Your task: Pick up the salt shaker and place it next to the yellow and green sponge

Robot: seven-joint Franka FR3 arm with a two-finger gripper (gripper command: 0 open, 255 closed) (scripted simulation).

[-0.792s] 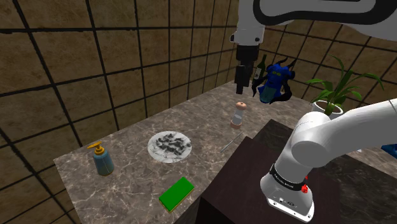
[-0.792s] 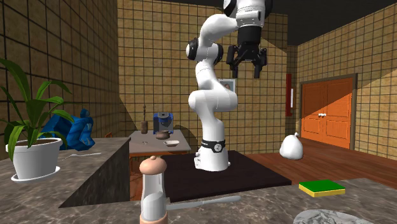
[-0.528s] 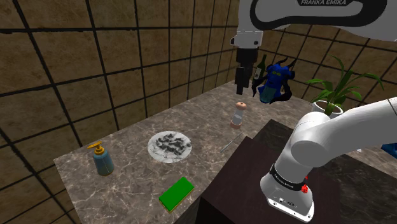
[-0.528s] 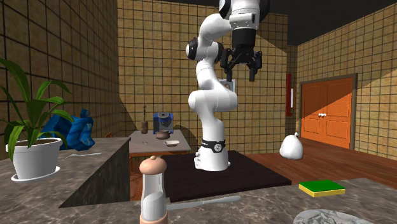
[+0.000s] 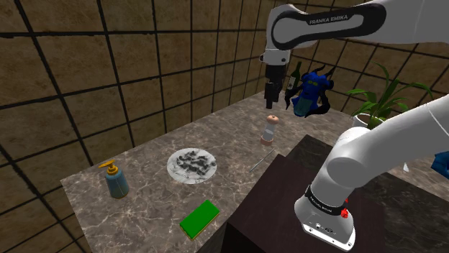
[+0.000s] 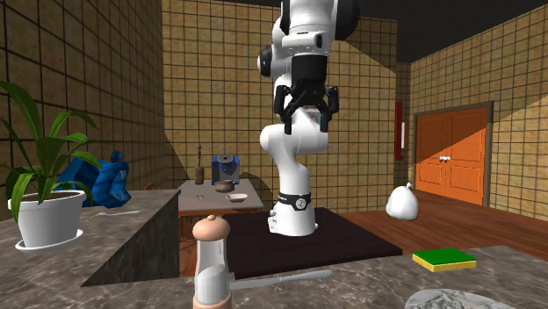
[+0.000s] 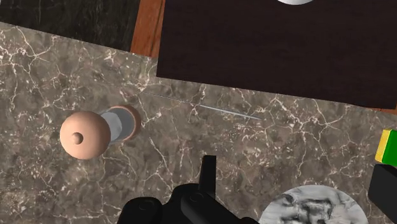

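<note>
The salt shaker [image 5: 270,129] is a pale glassy body with a rounded tan cap, standing upright on the marble counter [image 5: 144,172]. It is large in the foreground of the second exterior view [image 6: 211,263], and from above it lies off to one side of the fingers [image 7: 95,132]. My black gripper [image 5: 270,99] hangs open in the air well above the shaker, empty [image 6: 305,118] [image 7: 295,164]. The sponge [image 5: 199,218], green on top with a yellow edge, lies flat near the counter's front edge [image 6: 443,259] [image 7: 385,145].
A grey mottled plate [image 5: 192,164] lies between shaker and sponge. A blue soap dispenser [image 5: 116,180] stands at the shoulder view's left. A thin metal utensil [image 5: 259,164] lies by the dark stand [image 5: 288,194]. A potted plant [image 5: 374,104] and a blue bag [image 5: 311,90] sit behind.
The arm has bent down and the open gripper has dropped lower toward the shaker, shifting left in the second exterior view. Nothing on the counter moved.
</note>
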